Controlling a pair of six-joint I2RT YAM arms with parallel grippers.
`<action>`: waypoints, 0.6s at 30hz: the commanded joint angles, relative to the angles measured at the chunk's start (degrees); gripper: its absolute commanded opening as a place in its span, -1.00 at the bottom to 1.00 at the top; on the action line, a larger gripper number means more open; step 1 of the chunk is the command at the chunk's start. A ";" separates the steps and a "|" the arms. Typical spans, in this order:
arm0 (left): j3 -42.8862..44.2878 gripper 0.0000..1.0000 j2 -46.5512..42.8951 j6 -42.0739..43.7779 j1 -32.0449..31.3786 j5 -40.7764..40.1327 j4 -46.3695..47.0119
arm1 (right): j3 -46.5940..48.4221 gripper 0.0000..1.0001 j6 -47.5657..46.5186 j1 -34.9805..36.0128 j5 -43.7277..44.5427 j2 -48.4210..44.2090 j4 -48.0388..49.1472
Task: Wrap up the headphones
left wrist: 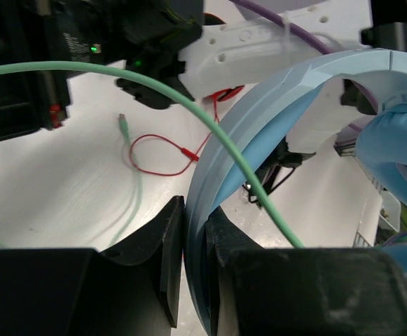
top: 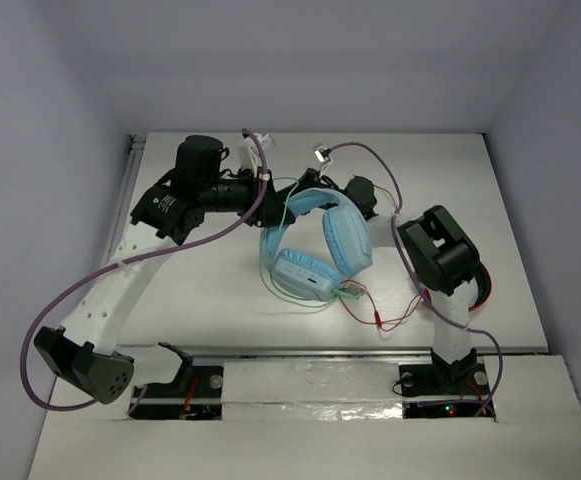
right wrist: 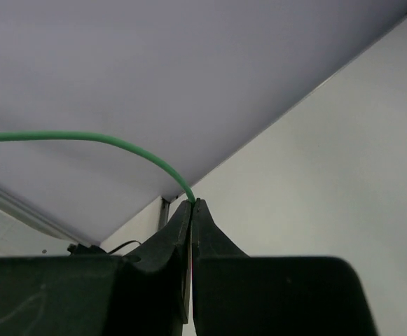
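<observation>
My left end effector [left wrist: 195,210] is clamped on the light blue headband [left wrist: 280,98] of the headphones [top: 315,245], one finger on each side of the band's edge. My right end effector [right wrist: 191,206] is pinched together on the thin green cable [right wrist: 105,137], which arcs off leftward from the tips. The headphones are mid-desk [top: 200,290] between my arms, ear cups toward the near side. A thin red cable [top: 390,318] lies on the desk beside the cups, near my right arm.
</observation>
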 commanded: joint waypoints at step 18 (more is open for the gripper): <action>3.63 -1.00 -1.47 -0.79 0.39 -15.73 3.71 | -18.17 -1.00 2.46 -14.52 1.31 -15.89 12.73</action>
